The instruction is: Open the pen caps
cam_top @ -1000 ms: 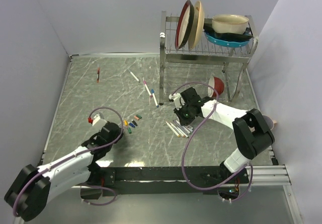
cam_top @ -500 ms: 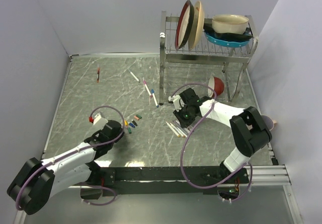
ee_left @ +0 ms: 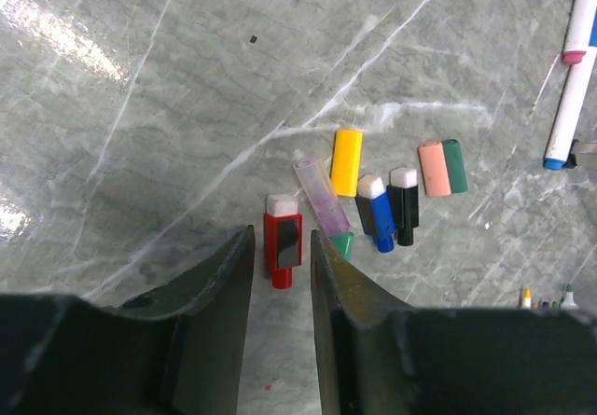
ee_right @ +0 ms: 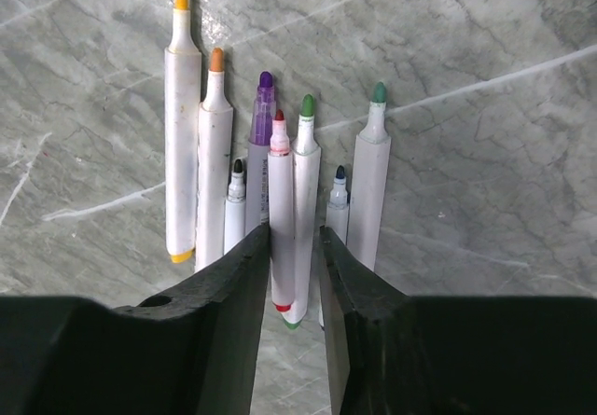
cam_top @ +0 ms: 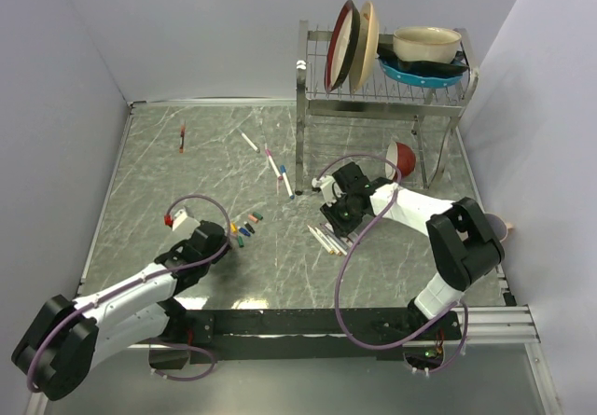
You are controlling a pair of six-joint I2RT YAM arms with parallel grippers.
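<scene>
Several loose pen caps (cam_top: 244, 231) lie left of centre. In the left wrist view they are a red cap (ee_left: 283, 247), yellow (ee_left: 346, 161), clear purple (ee_left: 320, 196), blue (ee_left: 381, 219), black (ee_left: 404, 205), and pink with dark green (ee_left: 442, 167). My left gripper (ee_left: 281, 236) (cam_top: 217, 242) is open. The red cap lies on the table between its fingertips, with a gap on each side. My right gripper (ee_right: 294, 230) (cam_top: 336, 217) is open over a row of uncapped white pens (cam_top: 328, 239). A red-tipped pen (ee_right: 280, 219) and a green-tipped one (ee_right: 304, 200) lie between its jaws.
Three capped pens (cam_top: 273, 164) lie at the back centre, and a small red item (cam_top: 182, 136) lies at the back left. A metal dish rack (cam_top: 308, 107) with plates and bowls stands at the back right, with a red bowl (cam_top: 401, 159) under it.
My left gripper has stayed at the red cap. My right gripper has shifted slightly back and left over the uncapped pens.
</scene>
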